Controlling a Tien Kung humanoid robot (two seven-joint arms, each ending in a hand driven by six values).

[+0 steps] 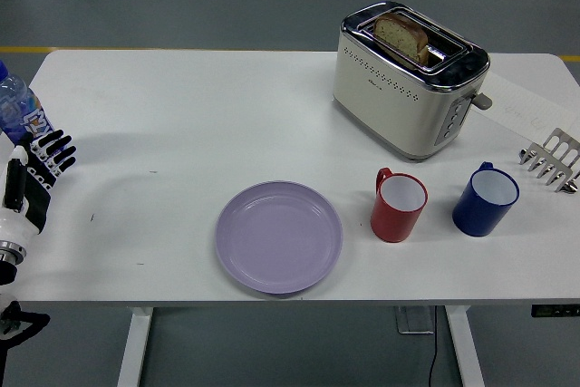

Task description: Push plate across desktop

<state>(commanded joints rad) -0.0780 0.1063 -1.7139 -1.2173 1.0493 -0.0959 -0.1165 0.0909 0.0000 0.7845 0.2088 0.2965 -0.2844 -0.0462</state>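
We find the left hand [38, 162] at the white bench's [181, 115] left edge, fingers spread and empty, well apart from the untouched lilac round plate [278, 237] awaiting its push.

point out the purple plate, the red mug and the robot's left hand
purple plate [278, 237]: head view, centre of its flat inside.
red mug [397, 217]: head view, outer red wall below the rim.
left hand [38, 169]: head view, back of the hand, fingers spread.

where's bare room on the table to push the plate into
Bare: the whole stretch from the left hand to the purple plate and back to the toaster. Crowded: right side, with red mug, blue mug and metal rack.
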